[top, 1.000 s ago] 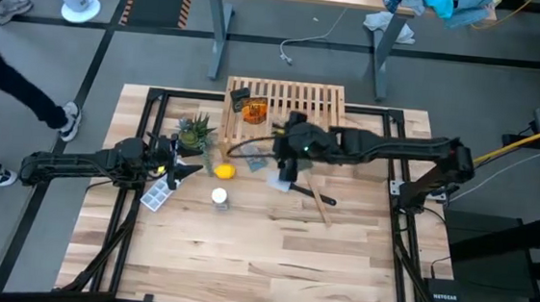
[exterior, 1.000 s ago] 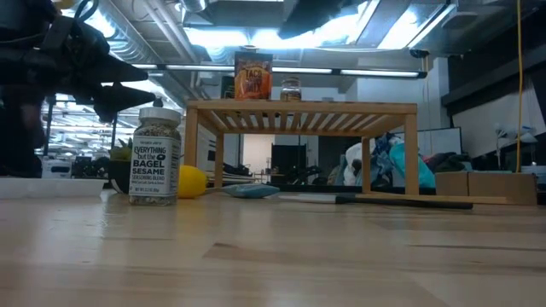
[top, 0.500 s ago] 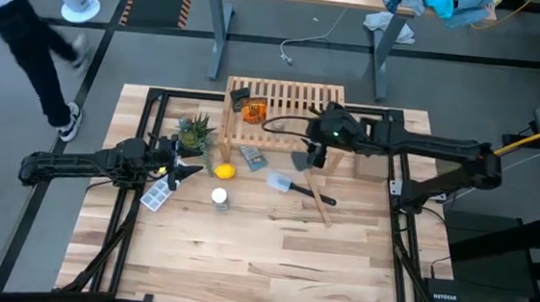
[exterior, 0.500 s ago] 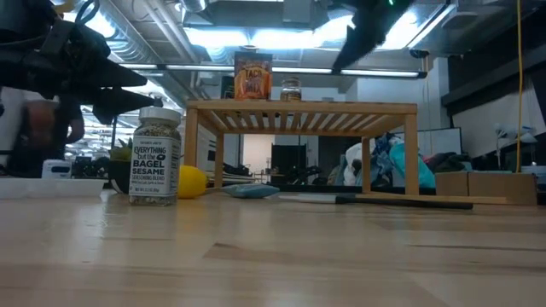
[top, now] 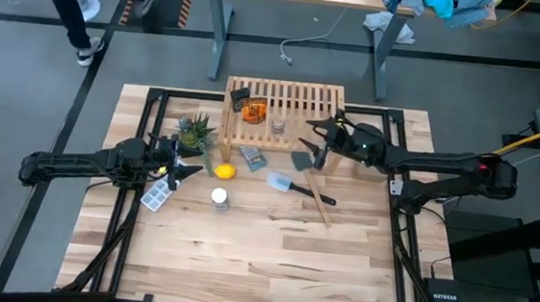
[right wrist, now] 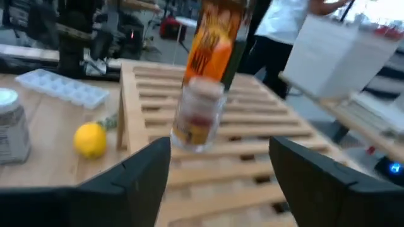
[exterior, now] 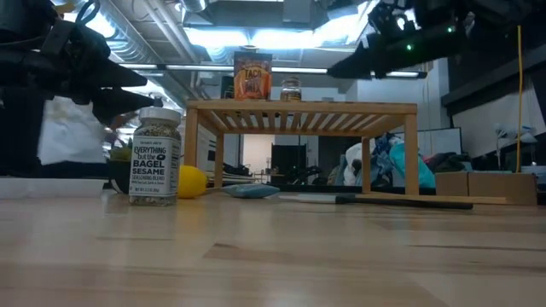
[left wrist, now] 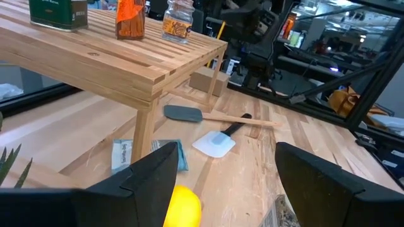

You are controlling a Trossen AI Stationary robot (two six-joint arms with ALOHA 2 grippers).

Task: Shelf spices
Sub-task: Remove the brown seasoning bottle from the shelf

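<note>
The wooden slatted shelf (top: 298, 97) (exterior: 300, 108) stands on its legs at the table's far side. On its top stand the black square container (top: 240, 98) (left wrist: 58, 11), the orange one (top: 255, 111) (exterior: 252, 76) and the tiny glass jar (top: 278, 125) (right wrist: 199, 113). The white-capped jar (top: 218, 197) (exterior: 155, 158) stands on the table near the yellow lemon (top: 224, 172). My right gripper (top: 311, 143) (right wrist: 219, 144) is open, level with the shelf top, just right of the glass jar and apart from it. My left gripper (top: 191, 169) (left wrist: 227, 151) waits open, left of the lemon.
Right of the lemon lie a blue packet (top: 251, 156), a pale blue spatula (top: 282, 183) with a black handle (top: 303, 160) and a grey spatula with a wooden handle (top: 317, 195). A potted plant (top: 194, 131) and an ice tray (top: 157, 196) sit by my left gripper. A person walks beyond the far left corner.
My right gripper has drawn back from over the shelf's near edge toward the table's right edge, uncovering the glass jar in the high view. In the low view it has come down to shelf-top height, pointing at the jars. The containers have stayed put.
</note>
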